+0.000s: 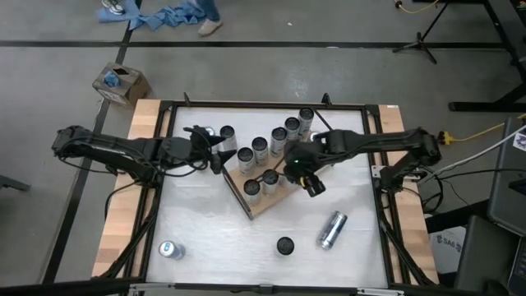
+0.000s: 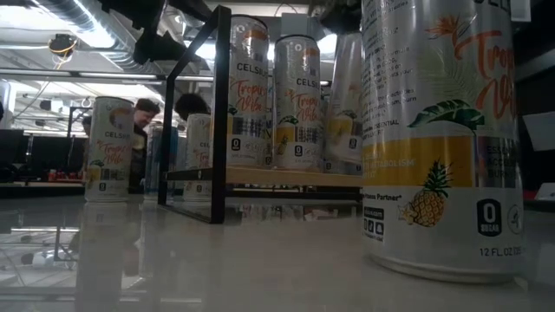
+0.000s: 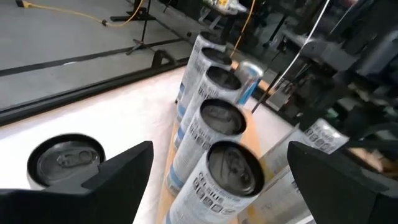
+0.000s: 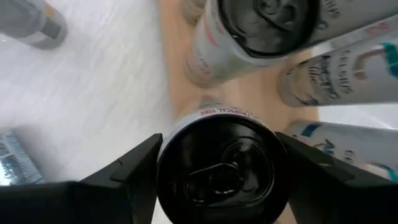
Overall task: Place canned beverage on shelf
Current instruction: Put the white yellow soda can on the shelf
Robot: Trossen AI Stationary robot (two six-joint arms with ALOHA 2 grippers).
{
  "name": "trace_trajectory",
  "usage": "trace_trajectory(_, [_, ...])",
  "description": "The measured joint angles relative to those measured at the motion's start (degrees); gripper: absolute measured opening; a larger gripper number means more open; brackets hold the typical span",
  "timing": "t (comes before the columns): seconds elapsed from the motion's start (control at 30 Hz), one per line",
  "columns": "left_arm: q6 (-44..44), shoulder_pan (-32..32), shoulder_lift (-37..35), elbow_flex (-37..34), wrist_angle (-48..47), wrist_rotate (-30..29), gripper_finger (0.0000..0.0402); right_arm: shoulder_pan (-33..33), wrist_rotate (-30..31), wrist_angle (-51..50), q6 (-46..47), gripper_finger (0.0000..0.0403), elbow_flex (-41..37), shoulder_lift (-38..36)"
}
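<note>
A black-topped can (image 4: 224, 171) stands upright on the shelf (image 1: 265, 203) near its front edge, clasped between the right gripper's (image 1: 289, 174) fingers; other cans (image 1: 260, 146) line the shelf behind; the left gripper (image 1: 215, 154) waits alongside with fingers spread, high above the white surface (image 1: 205, 230).

— How is the left arm placed?
— It is stretched in from nine o'clock, high over the tabletop, elbow bent near the edge. The left claw (image 1: 215, 152) is held just left of centre, aimed toward three o'clock, its fingers (image 3: 118, 171) spread wide with nothing between them.

— And the right arm?
— It is reached in from three o'clock, folded at the elbow, the wrist tipped downward. The right claw (image 1: 289, 175) is set near centre, its fingers (image 4: 134, 168) closed on either side of an upright can (image 4: 222, 168).
</note>
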Motion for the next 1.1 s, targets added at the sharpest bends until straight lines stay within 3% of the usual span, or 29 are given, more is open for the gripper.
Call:
trace_trajectory(0.37, [-0.08, 0.0, 5.78, 0.0, 0.07, 0.01, 0.0365, 0.02, -0.11, 2.65, -1.56, 0.0266, 0.0, 1.73])
trace_trajectory(1.1, [-0.01, 0.0, 5.99, 0.0, 2.07, 0.01, 0.0365, 0.02, 1.44, 2.75, -1.96, 0.0286, 0.13, 3.42])
